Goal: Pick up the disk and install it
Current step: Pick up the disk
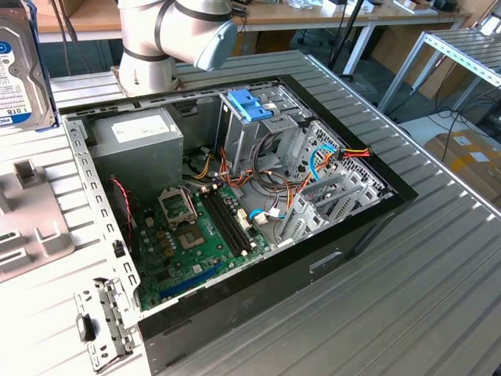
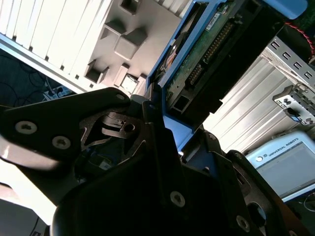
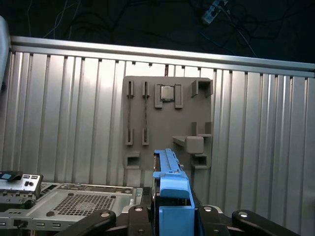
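Observation:
The disk (image 1: 19, 70), a silver drive with a white and blue label, hangs in the air at the exterior view's far left, above the grey fixture tray (image 1: 31, 219). In the first wrist view the disk (image 3: 170, 194) appears edge-on with blue trim, clamped between the black fingers of my gripper (image 3: 171, 219), with the tray (image 3: 167, 123) below it. The second wrist view looks at the disk's circuit-board side (image 2: 211, 54), where my gripper (image 2: 162, 123) is shut on its lower end.
The open computer case (image 1: 376, 215) lies on the slatted metal table, with the motherboard (image 1: 196, 227), a grey power-supply box (image 1: 137, 137) and a drive cage with a light-blue latch (image 1: 250, 106). The arm's base (image 1: 176, 35) stands behind the case. A teach pendant (image 2: 283, 164) lies beside it.

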`<state>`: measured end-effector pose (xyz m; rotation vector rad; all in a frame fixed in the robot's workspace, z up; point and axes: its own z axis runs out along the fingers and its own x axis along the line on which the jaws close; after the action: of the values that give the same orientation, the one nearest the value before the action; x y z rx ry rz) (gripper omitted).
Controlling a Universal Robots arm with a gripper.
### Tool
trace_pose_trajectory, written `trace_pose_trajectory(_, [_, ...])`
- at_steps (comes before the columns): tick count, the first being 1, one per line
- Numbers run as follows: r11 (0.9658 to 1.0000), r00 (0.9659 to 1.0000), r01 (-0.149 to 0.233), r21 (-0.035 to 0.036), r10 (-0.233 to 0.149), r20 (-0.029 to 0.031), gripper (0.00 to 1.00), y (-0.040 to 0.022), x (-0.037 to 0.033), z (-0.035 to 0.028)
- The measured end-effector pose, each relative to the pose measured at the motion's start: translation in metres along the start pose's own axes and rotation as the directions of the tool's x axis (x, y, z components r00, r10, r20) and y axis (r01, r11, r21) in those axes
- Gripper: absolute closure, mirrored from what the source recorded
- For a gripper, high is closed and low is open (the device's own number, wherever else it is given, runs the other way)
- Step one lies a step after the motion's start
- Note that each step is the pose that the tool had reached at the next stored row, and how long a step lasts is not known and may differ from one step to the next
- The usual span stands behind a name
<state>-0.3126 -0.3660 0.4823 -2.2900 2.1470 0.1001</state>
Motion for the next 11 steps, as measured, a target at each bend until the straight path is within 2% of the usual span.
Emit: trace_pose_trajectory(11, [1.0000, 1.0000, 0.000, 0.0001, 0.000, 0.0001, 0.63, -0.0036, 0.0032, 0.0003])
